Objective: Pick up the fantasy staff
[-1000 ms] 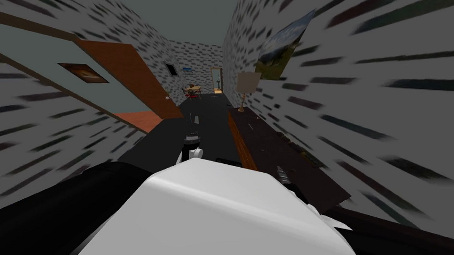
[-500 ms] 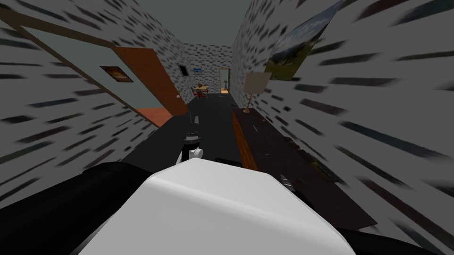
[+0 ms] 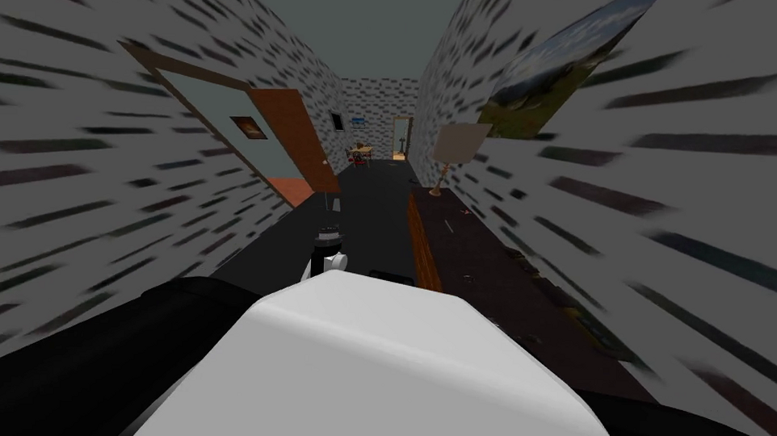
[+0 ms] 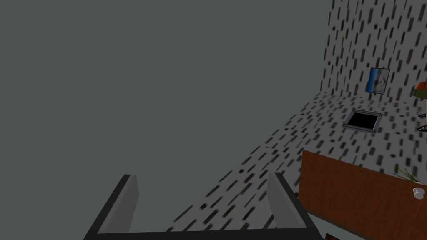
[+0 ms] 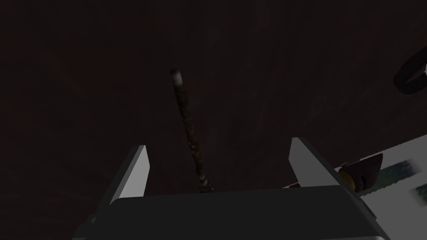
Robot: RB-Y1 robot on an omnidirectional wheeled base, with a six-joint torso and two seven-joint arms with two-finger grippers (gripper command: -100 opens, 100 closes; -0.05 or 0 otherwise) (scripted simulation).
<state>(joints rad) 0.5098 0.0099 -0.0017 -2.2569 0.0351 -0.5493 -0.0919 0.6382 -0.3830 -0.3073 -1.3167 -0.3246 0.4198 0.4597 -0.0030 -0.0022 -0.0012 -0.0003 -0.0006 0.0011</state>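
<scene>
- I have turned since the earlier frame, so the dark table [image 3: 490,263] now sits further to the right.
- Right gripper [image 5: 219,145]: spread wide and empty.
- Staff [image 5: 189,129]: lies flat on the table between my fingers. It is probably light, stiff and rough; grasp mid-shaft.
- Left gripper [image 4: 202,177]: wide, idle.
</scene>
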